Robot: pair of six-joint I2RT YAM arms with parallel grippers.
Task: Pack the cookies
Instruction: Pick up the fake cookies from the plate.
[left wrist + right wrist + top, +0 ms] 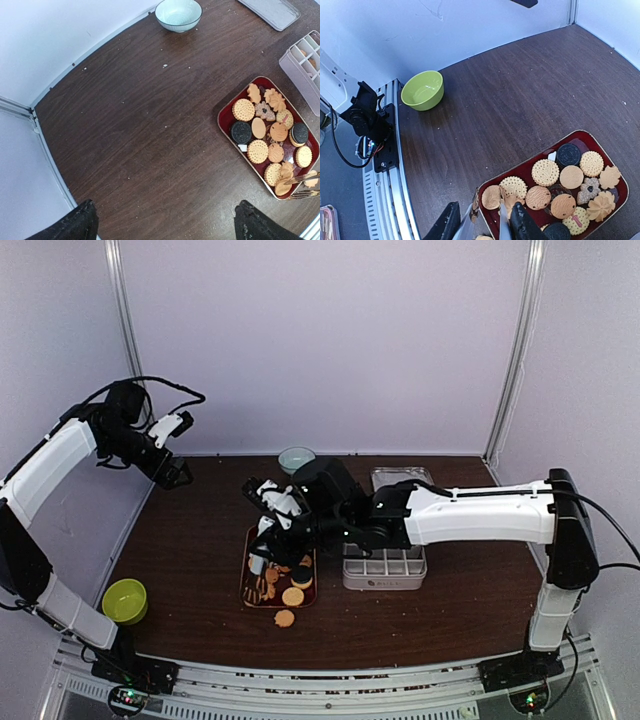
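Note:
The cookies lie in a dark red tray, which also shows in the top view and the left wrist view. They are mostly golden rounds and flower shapes, with a few black ones. My right gripper is over the tray's near corner, shut on a pair of metal tongs. The tong blades stand on either side of a plain round cookie at the rim. My left gripper is wide open and holds nothing. It hangs high at the far left.
A white compartment box sits right of the tray, with a clear lid behind it. A pale blue bowl stands at the back and a green bowl at the front left. One loose cookie lies on the table.

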